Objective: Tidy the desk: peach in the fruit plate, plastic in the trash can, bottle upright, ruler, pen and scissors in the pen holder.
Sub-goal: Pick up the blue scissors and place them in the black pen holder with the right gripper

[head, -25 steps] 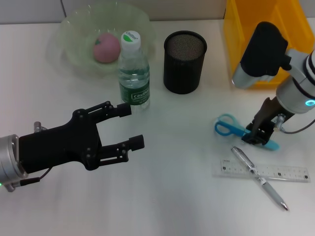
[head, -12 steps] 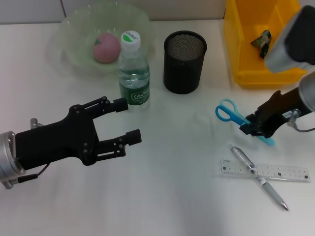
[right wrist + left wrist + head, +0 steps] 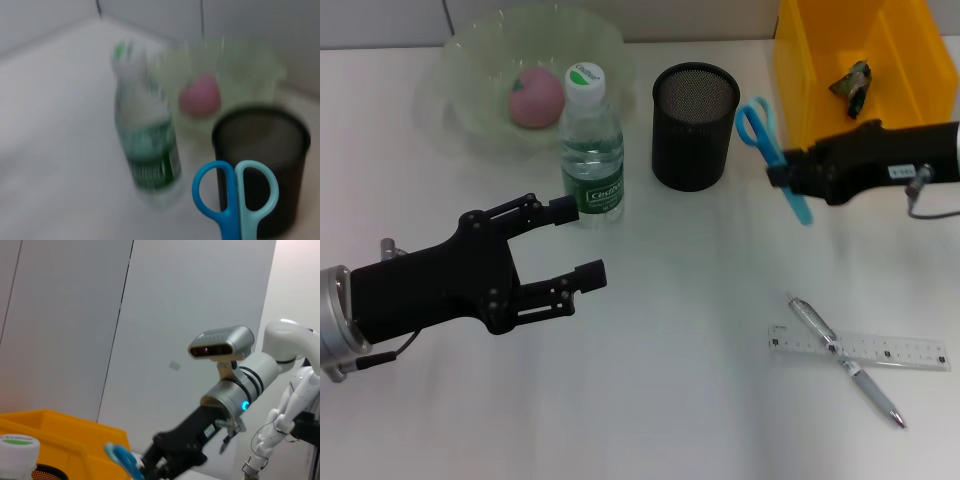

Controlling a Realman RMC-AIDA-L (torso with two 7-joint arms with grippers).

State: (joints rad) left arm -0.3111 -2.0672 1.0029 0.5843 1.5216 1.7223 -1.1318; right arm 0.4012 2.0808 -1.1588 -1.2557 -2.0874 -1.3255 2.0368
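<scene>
Head view: right pincer (image 3: 788,178) clamps the scissors (image 3: 767,148) mid-blade, handles up, lifted beside the pen holder (image 3: 694,126), likely for dropping in. Left pincer (image 3: 576,244) wide, idle near the bottle (image 3: 591,150).
Left wrist view: scissors (image 3: 121,460) aloft.
Right wrist view: handles (image 3: 235,195) in front of holder (image 3: 260,145).

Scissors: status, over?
Right gripper shut on scissors, airborne beside pen holder. Left gripper open, idle near bottle. Pen and ruler remain on desk.

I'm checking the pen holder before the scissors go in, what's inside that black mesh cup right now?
The pen holder looks empty from the head view, though its floor is dark. The right gripper holds the scissors beside it; pen and ruler lie on the desk.
</scene>
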